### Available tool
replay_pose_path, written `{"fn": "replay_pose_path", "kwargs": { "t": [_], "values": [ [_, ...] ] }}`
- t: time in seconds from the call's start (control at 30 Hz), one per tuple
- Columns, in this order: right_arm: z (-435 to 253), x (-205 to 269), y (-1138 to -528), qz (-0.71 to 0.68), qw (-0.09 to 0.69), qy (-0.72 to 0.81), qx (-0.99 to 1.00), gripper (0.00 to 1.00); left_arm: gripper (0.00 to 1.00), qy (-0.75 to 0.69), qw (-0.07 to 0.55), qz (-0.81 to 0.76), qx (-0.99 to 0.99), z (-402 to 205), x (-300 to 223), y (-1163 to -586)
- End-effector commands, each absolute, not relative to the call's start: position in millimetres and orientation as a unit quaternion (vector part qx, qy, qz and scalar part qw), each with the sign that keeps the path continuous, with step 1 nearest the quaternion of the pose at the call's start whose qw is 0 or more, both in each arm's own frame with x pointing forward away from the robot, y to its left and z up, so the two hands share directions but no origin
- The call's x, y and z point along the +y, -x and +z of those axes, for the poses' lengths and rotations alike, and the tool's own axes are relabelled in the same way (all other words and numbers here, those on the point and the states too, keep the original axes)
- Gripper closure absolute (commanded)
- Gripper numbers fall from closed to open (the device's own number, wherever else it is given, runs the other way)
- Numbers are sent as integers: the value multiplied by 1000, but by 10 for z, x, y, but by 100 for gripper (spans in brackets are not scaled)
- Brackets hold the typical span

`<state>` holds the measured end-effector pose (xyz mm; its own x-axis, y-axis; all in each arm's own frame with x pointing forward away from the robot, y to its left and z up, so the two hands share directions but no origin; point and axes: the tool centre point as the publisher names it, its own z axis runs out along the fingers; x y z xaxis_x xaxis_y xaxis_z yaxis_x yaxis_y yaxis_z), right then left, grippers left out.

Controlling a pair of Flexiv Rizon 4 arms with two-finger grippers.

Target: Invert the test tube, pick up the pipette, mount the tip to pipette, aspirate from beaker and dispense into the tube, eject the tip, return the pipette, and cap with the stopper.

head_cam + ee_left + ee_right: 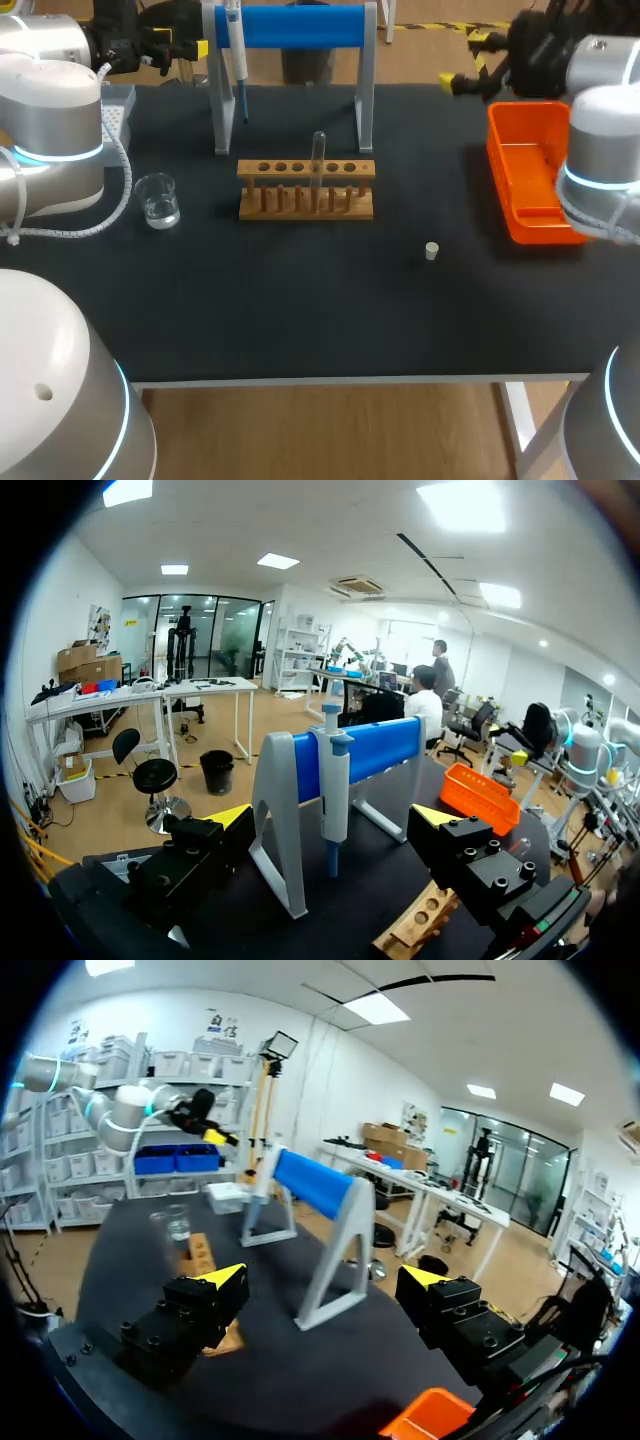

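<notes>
Lower right of centre, the white stopper lies alone on the dark worktop. Behind it, mid-frame, the test tube stands upright in the wooden rack, with the beaker to its left. Farther back, the pipette hangs on the blue stand. In the upper corners, the left fingers and right fingers stand wide apart, empty.

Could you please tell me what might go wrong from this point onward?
The test tube stands tall in the wooden rack; an off-centre grasp might tip or crack it. The beaker holds liquid and stands free; a low arm pass could spill it. The small stopper lies loose and may roll when nudged.
</notes>
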<state>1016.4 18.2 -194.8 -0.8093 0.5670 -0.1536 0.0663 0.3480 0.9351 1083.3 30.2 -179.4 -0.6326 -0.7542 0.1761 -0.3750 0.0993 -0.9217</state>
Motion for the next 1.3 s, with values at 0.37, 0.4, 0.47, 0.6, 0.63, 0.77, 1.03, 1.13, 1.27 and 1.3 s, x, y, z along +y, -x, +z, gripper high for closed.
{"fn": "replay_pose_path", "kwargs": {
  "t": [0.37, 0.4, 0.47, 0.6, 0.63, 0.77, 1.03, 1.13, 1.27, 1.3],
  "values": [
    [-2256, 670, -8980, 610, 167, -93, 769, 0, 0, 391, 176, -547, 719, -1812, 303, -10830],
    [-2274, 712, -8952, 614, 165, -88, 767, 0, 0, 391, 176, -547, 719, -1812, 303, -10830],
    [-2310, 786, -8893, 622, 155, -81, 763, 0, 0, 391, 176, -547, 719, -1812, 303, -10830],
    [-2381, 893, -8802, 628, 144, -74, 761, 0, 0, 391, 176, -547, 719, -1812, 303, -10830],
    [-2397, 910, -8792, 627, 142, -74, 762, 0, 0, 391, 176, -547, 719, -1812, 303, -10830],
    [-2443, 950, -8769, 624, 139, -81, 765, 0, 0, 391, 176, -547, 719, -1812, 303, -10830],
    [-2493, 934, -8762, 608, 154, -100, 772, 0, 0, 391, 176, -547, 719, -1812, 303, -10830],
    [-2493, 934, -8762, 608, 154, -100, 772, 0, 0, 391, 176, -547, 719, -1812, 303, -10830],
    [-2493, 934, -8762, 608, 154, -100, 772, 0, 0, 391, 176, -547, 719, -1812, 303, -10830],
    [-2493, 934, -8762, 608, 154, -100, 772, 0, 0, 391, 176, -547, 719, -1812, 303, -10830]
  ]
}}
